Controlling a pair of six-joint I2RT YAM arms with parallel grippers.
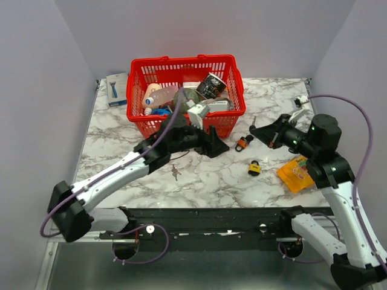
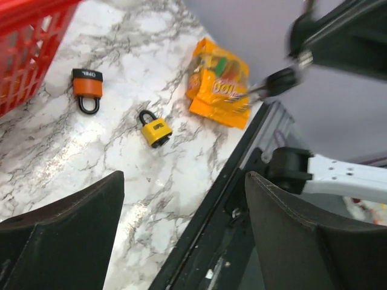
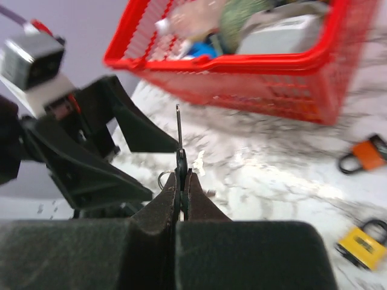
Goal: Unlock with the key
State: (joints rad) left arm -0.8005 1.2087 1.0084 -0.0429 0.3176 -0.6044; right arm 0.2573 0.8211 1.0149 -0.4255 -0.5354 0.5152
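Right gripper (image 3: 182,179): I am pinching the small dark-headed metal key (image 3: 179,130) by its head, jaws fully closed on it. The thin blade is sticking straight out past my fingertips, and a wire ring is hanging at the head.

From the top camera the key (image 1: 253,124) is sitting just off the front right corner of the red plastic mesh basket (image 1: 225,60), close to the orange-bodied padlock with the black shackle (image 1: 243,143).

Left gripper (image 2: 184,178): I am holding my jaws spread wide with nothing between them. The black fingers (image 2: 66,229) are framing bare white-and-grey marbled tabletop (image 2: 139,36) and the table's dark front rail.

Both locks are lying flat on the marble, apart from each other. The orange padlock (image 2: 87,87) is nearer the basket. The yellow padlock with the black shackle (image 2: 155,130) is lying nearer the front edge, beside the orange crinkled snack packet (image 2: 219,84).

Neither lock is touching the key or my fingers. The basket is packed with mixed items.
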